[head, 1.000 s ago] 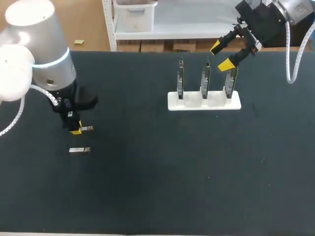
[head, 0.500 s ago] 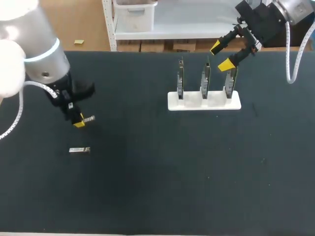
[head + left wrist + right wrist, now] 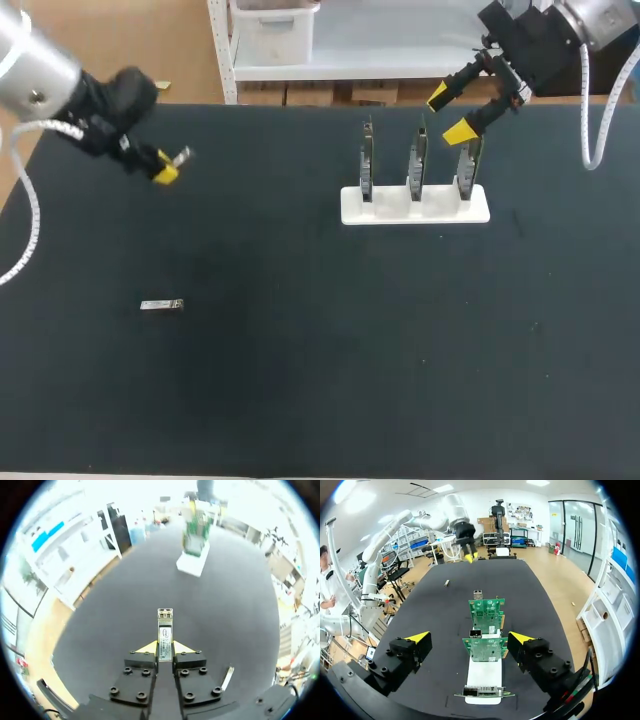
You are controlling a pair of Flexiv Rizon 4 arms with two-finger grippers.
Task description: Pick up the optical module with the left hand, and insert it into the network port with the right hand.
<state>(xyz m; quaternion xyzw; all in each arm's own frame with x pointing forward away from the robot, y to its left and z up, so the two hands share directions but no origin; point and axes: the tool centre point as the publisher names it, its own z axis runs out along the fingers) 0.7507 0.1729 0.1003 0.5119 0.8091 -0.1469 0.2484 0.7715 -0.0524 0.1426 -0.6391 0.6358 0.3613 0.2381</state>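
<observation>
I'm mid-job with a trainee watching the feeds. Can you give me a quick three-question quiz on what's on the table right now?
1. True or false: the left gripper is shut on a module.
2. How many circuit boards are upright in the white stand? A) two B) three C) four
3. Fill in: the right gripper, close to the boards, has its fingers ____.

Key: 1 true. 2 B. 3 open.
</observation>
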